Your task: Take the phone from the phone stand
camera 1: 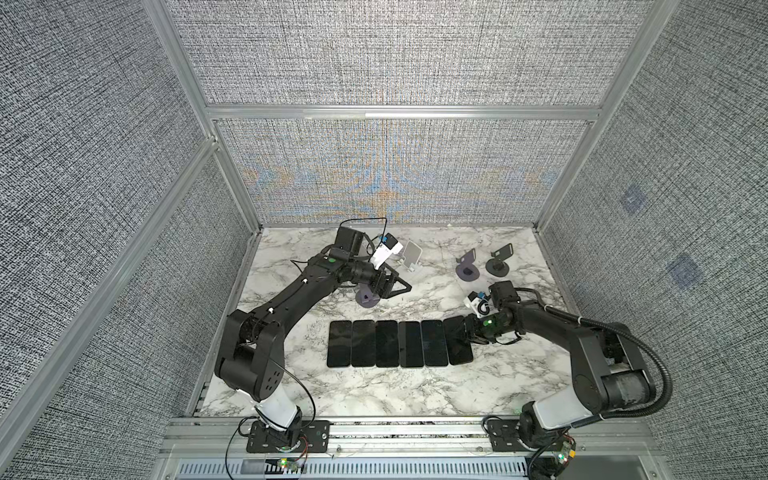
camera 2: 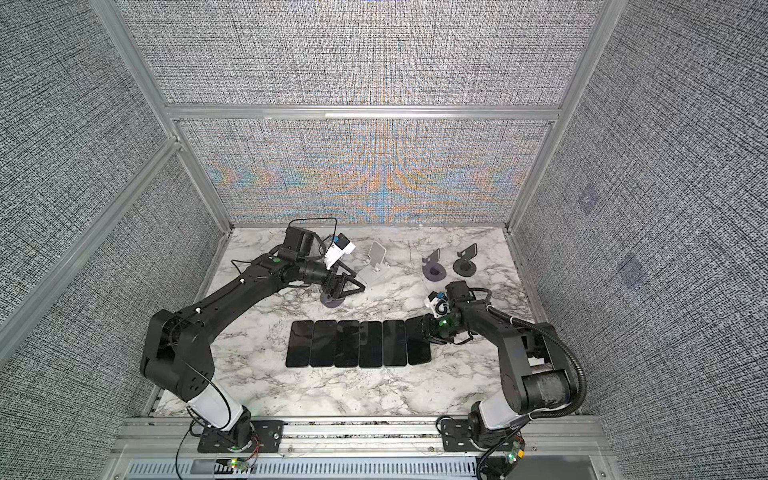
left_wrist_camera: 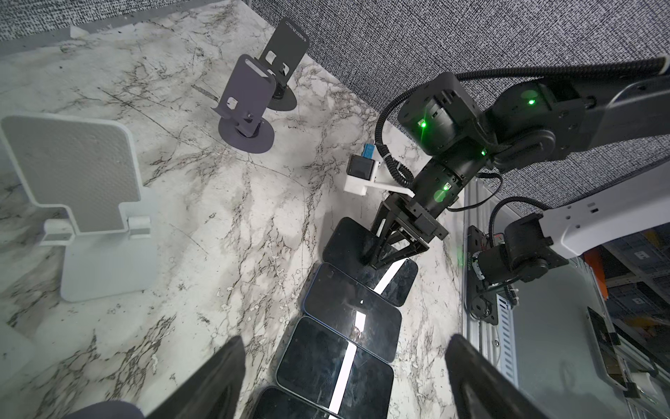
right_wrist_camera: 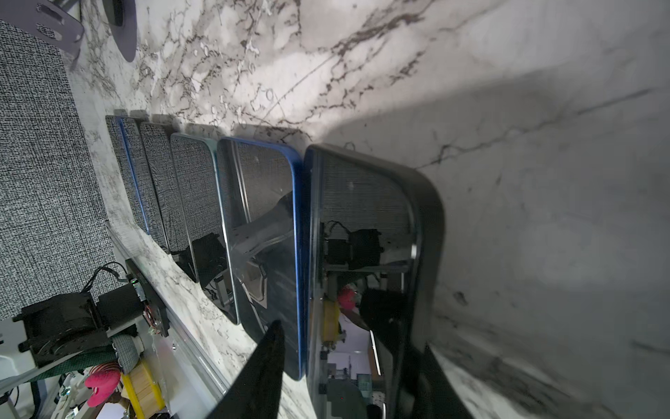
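right hand (right_wrist_camera: 351,335) half open astride end phone (camera 1: 457,340), flat on counter (camera 1: 374,395), seemingly to extend the row (camera 1: 386,343). left hand (camera 1: 401,285) wide open, empty.

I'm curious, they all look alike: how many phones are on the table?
6 phones, side by side in one row across the table; the rightmost lies under the right gripper. None seems hidden.

The worktop (camera 1: 374,390) is a white marble-pattern slab with dark veins. Six phones (camera 1: 399,344) lie flat, side by side, in one row near its centre. The rightmost phone (camera 1: 457,347) sits slightly askew. Behind the row stand a white stand (camera 1: 411,257), a purple-grey stand (camera 1: 467,271), a black stand (camera 1: 498,268) and a partly hidden round base (camera 1: 365,300).
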